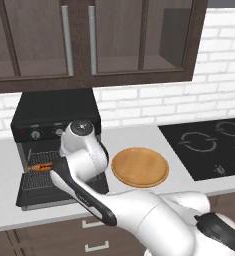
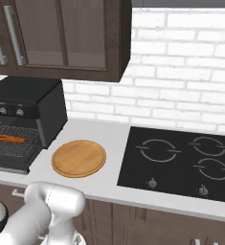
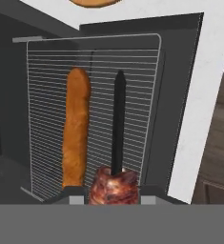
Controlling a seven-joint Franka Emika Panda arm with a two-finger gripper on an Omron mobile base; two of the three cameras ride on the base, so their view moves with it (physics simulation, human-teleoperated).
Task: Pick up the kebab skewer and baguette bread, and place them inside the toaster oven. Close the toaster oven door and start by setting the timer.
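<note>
- Reddish-brown meat of the kebab skewer (image 3: 113, 187) sat right between the jaws in the hand view; the gripper (image 3: 112, 196) was part-open around that meat end, so the skewer was judged held.
- Skewer's dark stick ran straight away from the jaws, over the wire rack (image 3: 147, 95) of the toaster oven (image 1: 54, 116).
- Baguette bread (image 3: 76, 133) lay on the rack just beside the skewer, long axis parallel to it, apart from it.
- Left base view: arm reached over the dropped toaster oven door (image 1: 36, 192); baguette showed orange at the oven mouth.
- Wooden plate (image 1: 140, 167) stood bare on the worktop (image 1: 139, 137), beside the oven.
- Judgement: the coming move turns on lowering the skewer flat and straight down onto the rack, clear of the loaf, then letting go.
</note>
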